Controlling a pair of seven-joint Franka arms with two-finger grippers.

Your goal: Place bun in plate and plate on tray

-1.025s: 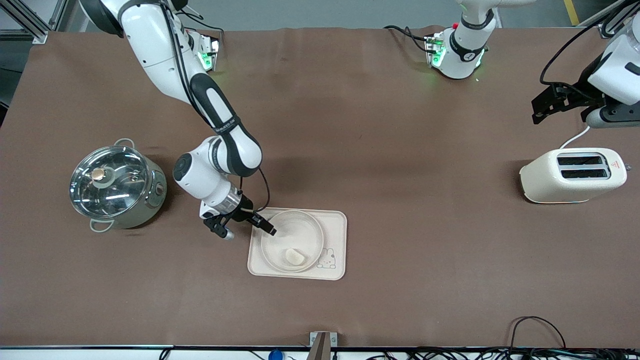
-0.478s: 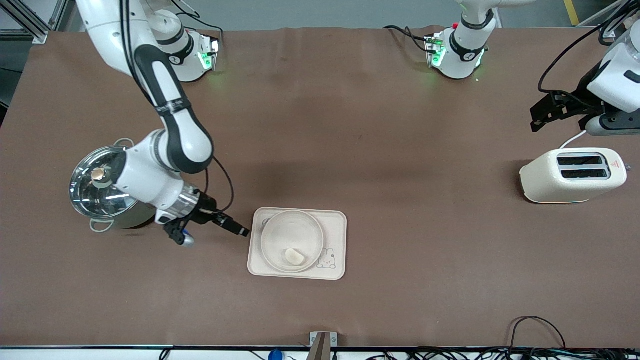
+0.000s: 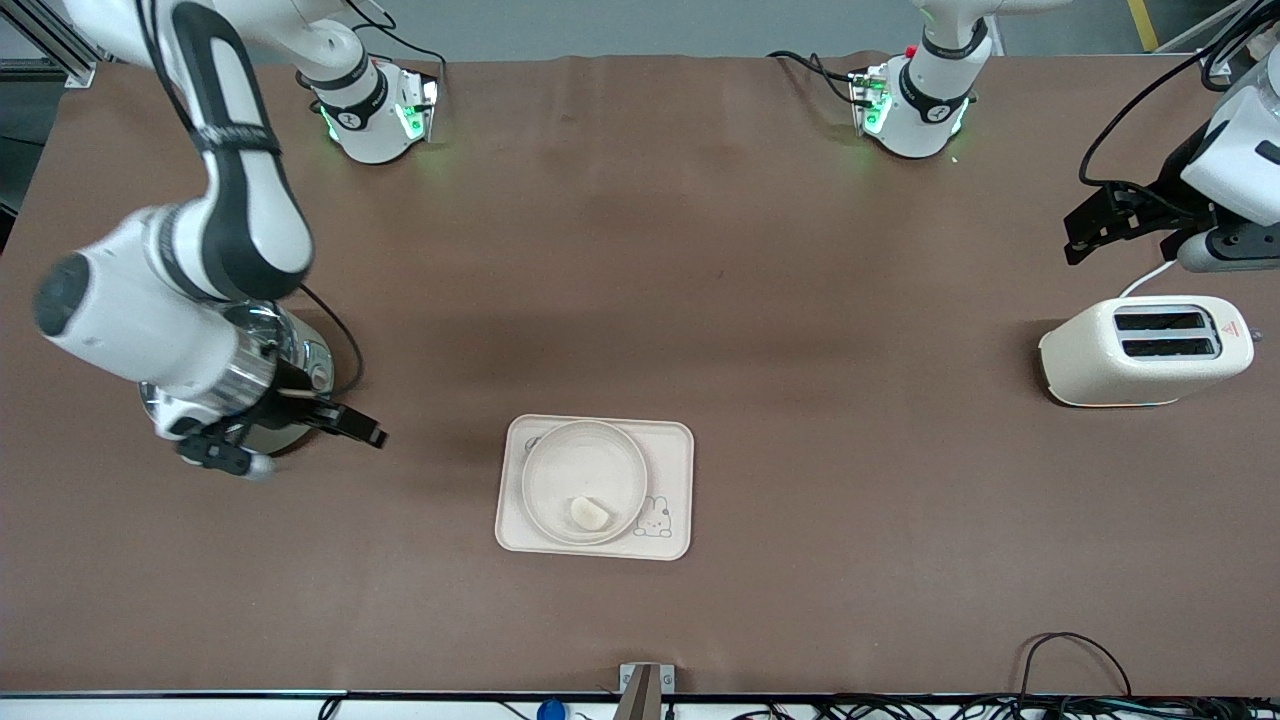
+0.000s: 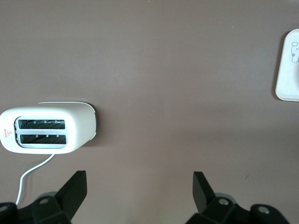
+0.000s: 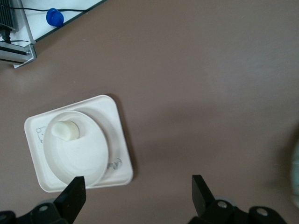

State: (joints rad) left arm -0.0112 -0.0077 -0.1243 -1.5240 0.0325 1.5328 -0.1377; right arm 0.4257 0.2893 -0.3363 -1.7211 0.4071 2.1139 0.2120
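Right arm, at the right arm's end of the worktop [image 3: 760,300]: the right tool [image 3: 300,425] hangs over a lidded steel pot [image 3: 295,350], which the arm largely covers in the front view. In the right wrist view its two dark fingers [image 5: 74,196] stand wide apart with nothing between them, above bare brown surface.

Centre of the worktop: the tray [image 3: 675,440], cream and rectangular with rounded corners, lies flat, clear of both arms. A small rabbit drawing [image 3: 655,518] marks the corner nearer the front camera. The plate [image 3: 585,465], round with a raised rim, sits on the tray within its outline. The bun [image 3: 589,514], a small pale lump, rests inside the plate, close to the rim nearer the front camera. The right wrist view shows the same stack: bun [image 5: 65,131] in plate [image 5: 88,154], plate on tray [image 5: 114,116].

Left arm's end of the worktop: a cream two-slot toaster [image 3: 1145,352] stands with its slots upward and a white cord trailing from it. The left tool [image 3: 1090,218] hovers over the worktop close to the toaster; this arm waits. In the left wrist view its fingers [image 4: 77,189] are spread wide and hold nothing, with the toaster [image 4: 49,128] below and one corner of the tray [image 4: 287,70] at the frame's edge.
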